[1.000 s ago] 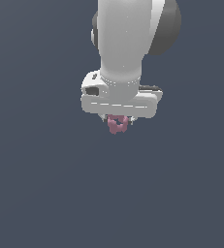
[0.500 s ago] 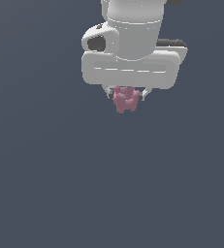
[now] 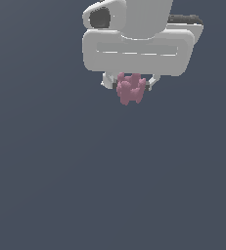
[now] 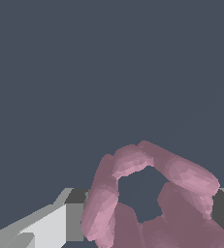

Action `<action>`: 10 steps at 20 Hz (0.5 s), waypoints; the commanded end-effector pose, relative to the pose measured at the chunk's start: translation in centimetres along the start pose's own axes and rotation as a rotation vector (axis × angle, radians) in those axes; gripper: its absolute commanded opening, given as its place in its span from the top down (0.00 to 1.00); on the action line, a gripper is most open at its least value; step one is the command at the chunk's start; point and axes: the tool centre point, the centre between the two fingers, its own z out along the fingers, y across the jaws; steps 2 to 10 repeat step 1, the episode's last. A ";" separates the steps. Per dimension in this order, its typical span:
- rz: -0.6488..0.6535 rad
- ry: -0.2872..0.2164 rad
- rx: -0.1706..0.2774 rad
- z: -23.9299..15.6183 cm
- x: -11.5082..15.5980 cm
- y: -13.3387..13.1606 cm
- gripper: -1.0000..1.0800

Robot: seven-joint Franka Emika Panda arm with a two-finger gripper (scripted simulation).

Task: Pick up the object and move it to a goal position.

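The object (image 3: 130,88) is a small dusty-pink knobbly clump hanging just under the white hand, high in the exterior view. My gripper (image 3: 129,84) is shut on the object, with one white finger showing on each side of it. In the wrist view the object (image 4: 147,193) fills the space between the fingers (image 4: 45,227) and shows as a lumpy ring with a hole through its middle. The object is held in the air, apart from any surface.
Only a plain dark grey-blue background shows around the arm in both views. The broad white hand body (image 3: 136,49) spans much wider than the object.
The hand with the object has grown larger in the exterior view and shifted up and slightly to that view's right. The object stays held between the fingers.
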 end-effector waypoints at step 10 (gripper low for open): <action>0.000 -0.001 0.000 -0.2 0.0 0.0 1.00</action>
